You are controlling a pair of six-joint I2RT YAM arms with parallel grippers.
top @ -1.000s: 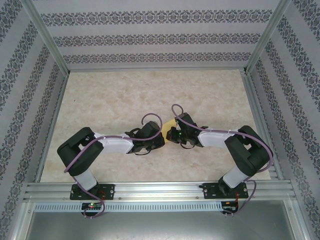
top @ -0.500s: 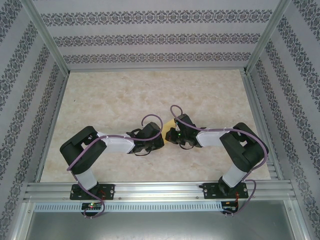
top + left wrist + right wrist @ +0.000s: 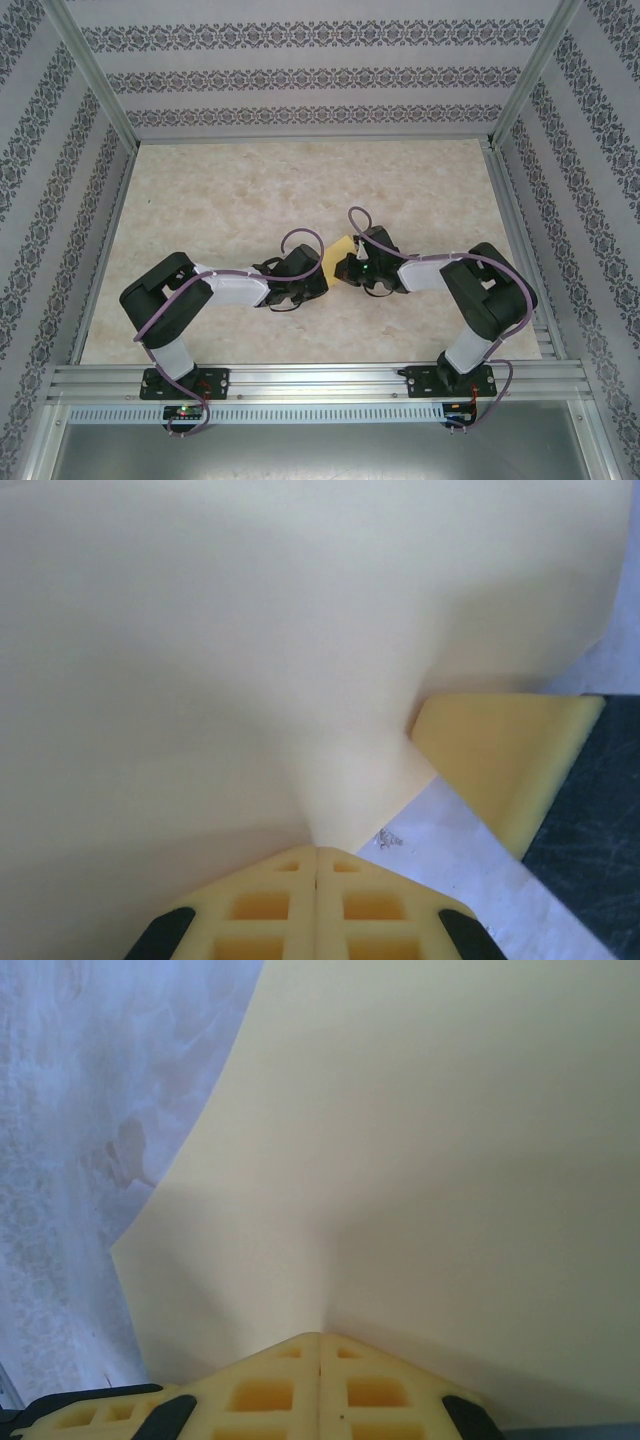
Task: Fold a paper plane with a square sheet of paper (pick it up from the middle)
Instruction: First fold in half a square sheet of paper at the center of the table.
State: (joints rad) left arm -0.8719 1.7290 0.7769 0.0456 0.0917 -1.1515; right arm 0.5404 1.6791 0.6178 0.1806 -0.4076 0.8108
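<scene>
Just beyond the aluminium rail (image 3: 320,380) that carries both arm bases, the two arms are reaching inward toward each other. A little farther from the rail, about midway along its length, the left gripper (image 3: 317,852) is pinching the square sheet of paper (image 3: 339,246) with its yellow fingers pressed together. The right gripper (image 3: 320,1338) is doing the same from the opposite side. The sheet is lying between the two tools, at the table (image 3: 230,190) top. In both wrist views the paper is puckering at each pinch and bowing away in a soft curve.

Judged from that curve, the sheet is very light, limp and easily creased. It is likely to tear or slip if the grippers pull apart. Holds near an edge, flat across the pads, look safest, because the sheet is bulging up at the pinches. In the left wrist view, a yellow wedge is showing beside the sheet; whether it is a folded flap or the other tool's finger cannot be told.

Farthest from the rail, the patterned wall (image 3: 300,75) is closing off the table. No brand, label or legible writing is showing anywhere.
</scene>
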